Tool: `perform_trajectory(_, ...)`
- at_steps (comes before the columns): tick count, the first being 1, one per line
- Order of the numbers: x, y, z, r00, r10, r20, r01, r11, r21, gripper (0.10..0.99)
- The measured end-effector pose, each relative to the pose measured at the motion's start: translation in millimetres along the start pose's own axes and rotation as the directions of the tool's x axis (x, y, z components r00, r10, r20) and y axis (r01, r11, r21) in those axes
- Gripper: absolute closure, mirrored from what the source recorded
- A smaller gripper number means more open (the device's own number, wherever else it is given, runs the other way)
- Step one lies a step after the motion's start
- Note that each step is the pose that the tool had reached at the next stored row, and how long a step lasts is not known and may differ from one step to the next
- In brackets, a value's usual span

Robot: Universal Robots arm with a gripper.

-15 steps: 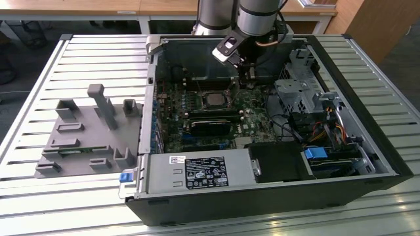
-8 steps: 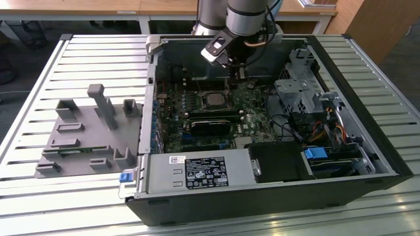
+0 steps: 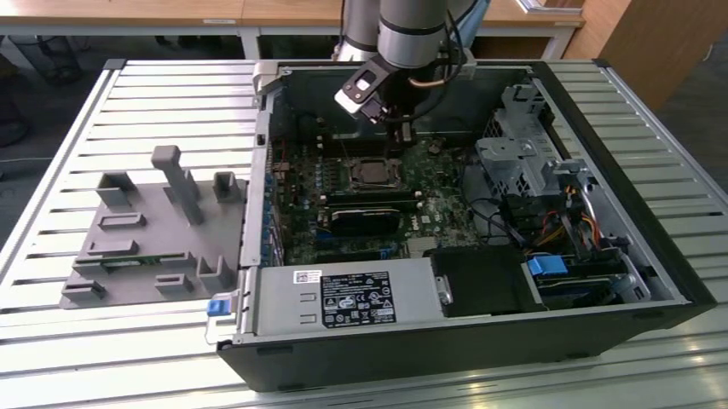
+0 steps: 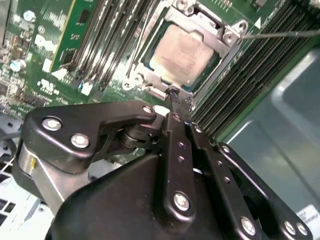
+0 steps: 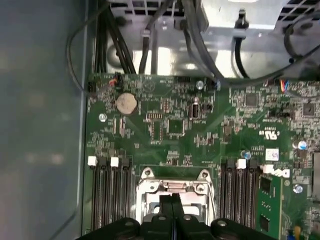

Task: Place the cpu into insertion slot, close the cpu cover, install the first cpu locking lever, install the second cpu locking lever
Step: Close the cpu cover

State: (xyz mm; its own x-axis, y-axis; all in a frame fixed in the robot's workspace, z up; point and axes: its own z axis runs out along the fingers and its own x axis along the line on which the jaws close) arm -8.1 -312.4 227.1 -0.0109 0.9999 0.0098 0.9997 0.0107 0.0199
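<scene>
Far out to the exterior view's left of the fingers, a grey moulded fixture (image 3: 148,230) lies on the slatted table (image 3: 68,128), well apart from the gripper. Nearer, the open computer case (image 3: 649,213) lies on its side, with a labelled power supply (image 3: 341,298) along its near edge.

Inside the case the gripper (image 3: 398,128) hangs over the green motherboard (image 3: 438,183). In both wrist views its fingers (image 4: 180,145) are clenched together, with no gap and nothing seen between them. In the second wrist view the gripper's tips (image 4: 174,94) meet the near edge of the cpu cover (image 4: 220,35); whether they press on it or only hover there I cannot tell.

Just beyond the tips the cpu (image 4: 182,54) lies flat in the insertion slot (image 3: 371,173), its dull metal top showing through the cover's window, and the cover lies down around it. In the first wrist view the cover's hinge edge (image 5: 172,186) lies straight ahead of the closed fingertips (image 5: 172,200), with black memory slots (image 5: 107,200) on both sides.

To the right of the tips in the second wrist view, a thin wire lever (image 4: 280,34) runs out from the cover's corner across the memory slots. Further to the exterior view's right stands a metal drive cage (image 3: 512,162).
</scene>
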Motion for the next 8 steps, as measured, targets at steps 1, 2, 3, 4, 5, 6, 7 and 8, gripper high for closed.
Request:
perform_trajectory(1, 0.0, -1.7, 0.6, 1.0, 0.0, -0.0001, 0.0, 1.0, 0.0, 0.98)
perform_trajectory(2, 0.0, -3.3, 0.8, 1.0, 0.0, 0.0, 0.0, 1.0, 0.0, 0.98)
perform_trajectory(3, 0.0, -4.9, 0.8, 1.0, 0.0, 0.0001, 0.0, 1.0, 0.0, 0.98)
perform_trajectory(4, 0.0, -6.3, 0.9, 1.0, 0.0, 0.0002, 0.0, 1.0, 0.0, 0.98)
perform_trajectory(5, 0.1, -7.9, 1.1, 1.0, 0.0, 0.0, 0.0, 1.0, 0.0, 0.98)
perform_trajectory(6, 0.1, -10.2, 1.4, 1.0, 0.0, 0.0, 0.0, 1.0, 0.0, 0.98)
perform_trajectory(7, 0.2, -13.0, 2.0, 1.0, 0.0, -0.0002, 0.0, 1.0, 0.0, 0.98)
perform_trajectory(8, 0.2, -16.0, 2.9, 1.0, 0.0, -0.0002, 0.0, 1.0, 0.0, 0.98)
